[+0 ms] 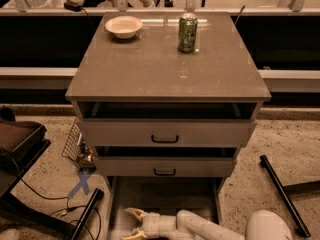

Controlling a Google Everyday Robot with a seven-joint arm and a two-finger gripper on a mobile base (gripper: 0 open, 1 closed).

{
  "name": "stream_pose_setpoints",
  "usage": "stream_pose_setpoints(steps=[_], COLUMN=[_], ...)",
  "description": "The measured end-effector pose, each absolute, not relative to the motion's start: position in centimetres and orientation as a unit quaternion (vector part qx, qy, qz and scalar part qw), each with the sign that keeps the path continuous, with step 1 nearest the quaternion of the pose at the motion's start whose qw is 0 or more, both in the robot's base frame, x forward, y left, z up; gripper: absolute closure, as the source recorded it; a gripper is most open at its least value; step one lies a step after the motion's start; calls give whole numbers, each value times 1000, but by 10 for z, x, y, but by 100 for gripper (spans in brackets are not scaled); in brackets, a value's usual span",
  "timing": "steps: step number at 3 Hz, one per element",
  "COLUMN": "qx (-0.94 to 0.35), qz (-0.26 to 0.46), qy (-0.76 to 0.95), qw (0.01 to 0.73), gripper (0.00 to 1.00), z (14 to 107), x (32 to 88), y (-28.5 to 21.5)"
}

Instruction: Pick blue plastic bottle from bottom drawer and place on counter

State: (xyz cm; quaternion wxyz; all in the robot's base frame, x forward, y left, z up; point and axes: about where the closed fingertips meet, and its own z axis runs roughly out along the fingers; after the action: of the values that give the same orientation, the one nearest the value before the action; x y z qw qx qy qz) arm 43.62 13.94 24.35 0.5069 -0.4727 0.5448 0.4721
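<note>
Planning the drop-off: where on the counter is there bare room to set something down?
The front half of the counter is bare, edge to edge; so is the back-right corner beyond the green can. Only the back strip holding the white bowl and the can is taken. The gripper is down in the bottom drawer, left side, open.
</note>
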Motion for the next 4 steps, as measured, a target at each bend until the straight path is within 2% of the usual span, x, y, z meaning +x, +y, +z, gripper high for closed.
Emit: stream_pose_setpoints(steps=[1, 2, 3, 4], qx=[-473, -474, -506, -566], qz=[474, 474, 451, 400], qy=[544, 543, 554, 576], qw=[506, 505, 484, 433], gripper=[4, 0, 0, 0], z=[244, 245, 257, 271], x=[435, 435, 442, 446], y=[142, 142, 135, 117])
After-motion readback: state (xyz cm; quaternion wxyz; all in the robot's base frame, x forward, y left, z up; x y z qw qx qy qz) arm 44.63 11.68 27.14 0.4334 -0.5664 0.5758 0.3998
